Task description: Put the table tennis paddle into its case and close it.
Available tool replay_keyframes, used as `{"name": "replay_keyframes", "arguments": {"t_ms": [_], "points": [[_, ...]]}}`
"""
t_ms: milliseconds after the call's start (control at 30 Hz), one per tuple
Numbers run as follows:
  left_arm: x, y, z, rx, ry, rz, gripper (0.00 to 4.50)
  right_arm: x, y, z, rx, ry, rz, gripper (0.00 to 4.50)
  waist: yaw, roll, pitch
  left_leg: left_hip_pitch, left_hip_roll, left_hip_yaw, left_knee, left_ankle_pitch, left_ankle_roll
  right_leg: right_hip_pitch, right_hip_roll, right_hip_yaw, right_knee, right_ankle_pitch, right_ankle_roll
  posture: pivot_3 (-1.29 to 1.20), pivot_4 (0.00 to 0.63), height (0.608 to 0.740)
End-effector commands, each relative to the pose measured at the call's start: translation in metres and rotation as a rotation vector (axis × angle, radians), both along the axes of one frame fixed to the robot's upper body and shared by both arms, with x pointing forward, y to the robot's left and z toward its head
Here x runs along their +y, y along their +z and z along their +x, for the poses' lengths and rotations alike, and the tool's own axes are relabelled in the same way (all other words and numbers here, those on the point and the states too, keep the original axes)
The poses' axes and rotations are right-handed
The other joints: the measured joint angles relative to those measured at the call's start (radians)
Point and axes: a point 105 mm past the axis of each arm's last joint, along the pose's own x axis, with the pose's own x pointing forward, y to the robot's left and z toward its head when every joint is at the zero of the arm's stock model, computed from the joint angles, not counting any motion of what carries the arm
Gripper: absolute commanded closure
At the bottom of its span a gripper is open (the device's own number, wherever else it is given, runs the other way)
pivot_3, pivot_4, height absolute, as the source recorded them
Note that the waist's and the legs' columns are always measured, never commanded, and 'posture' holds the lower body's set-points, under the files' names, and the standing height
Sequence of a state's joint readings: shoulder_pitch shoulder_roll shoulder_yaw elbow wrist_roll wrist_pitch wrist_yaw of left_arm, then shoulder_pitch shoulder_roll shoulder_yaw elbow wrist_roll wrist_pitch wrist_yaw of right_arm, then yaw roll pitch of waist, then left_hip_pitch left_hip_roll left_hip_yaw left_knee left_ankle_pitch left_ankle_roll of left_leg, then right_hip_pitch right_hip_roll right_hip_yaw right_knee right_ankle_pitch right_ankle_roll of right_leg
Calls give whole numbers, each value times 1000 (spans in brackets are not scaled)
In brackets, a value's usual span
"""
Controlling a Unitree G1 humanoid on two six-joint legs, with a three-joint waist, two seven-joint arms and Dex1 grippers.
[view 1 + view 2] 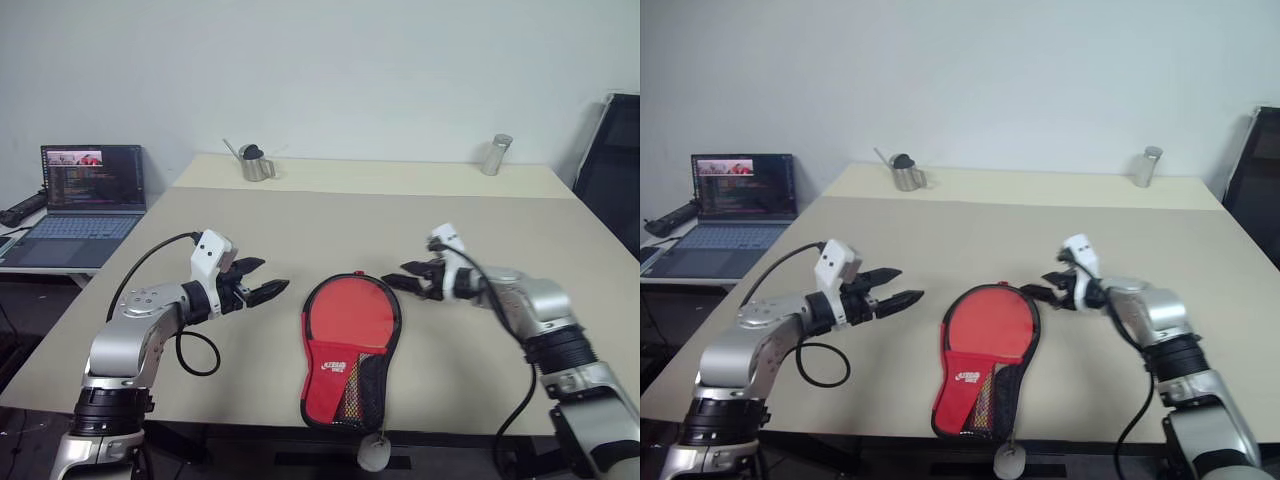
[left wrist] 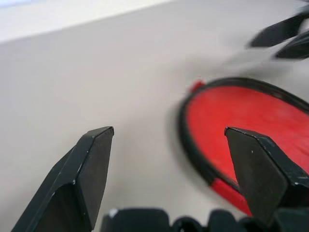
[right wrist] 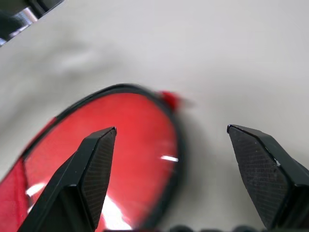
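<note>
Left eye view shows the flat red fabric case with black zip edge and mesh pocket (image 1: 350,350) lying on the beige table (image 1: 300,230), near its front edge. Its round end holds the red rubber face of the table tennis paddle (image 1: 352,316). Left pincer (image 1: 262,285) hovers just left of the case, fingers spread, holding nothing. Right pincer (image 1: 408,278) sits near the case's upper right edge, fingers likewise apart and empty
</note>
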State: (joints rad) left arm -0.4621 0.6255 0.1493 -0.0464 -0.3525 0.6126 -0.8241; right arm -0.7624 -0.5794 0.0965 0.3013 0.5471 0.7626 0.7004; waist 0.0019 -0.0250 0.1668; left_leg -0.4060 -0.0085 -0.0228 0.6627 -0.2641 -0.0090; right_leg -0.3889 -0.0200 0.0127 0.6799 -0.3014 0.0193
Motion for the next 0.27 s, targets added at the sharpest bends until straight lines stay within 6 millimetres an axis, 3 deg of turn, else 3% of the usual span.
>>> {"name": "replay_keyframes", "arguments": {"t_ms": [33,267], "points": [[-9,30,10,-120,41,18,470,-32,20,1,-50,-57,-14,478,-1,0,0,0,0,0,0,0,0,0,0,0,0,0,0,0,150,740],[-10,6,19,-113,82,40,470,-31,35,-5,-87,-58,-50,478,-21,1,1,1,1,3,-1,0,0,-1,0,2,1,0,0,0,150,740]]}}
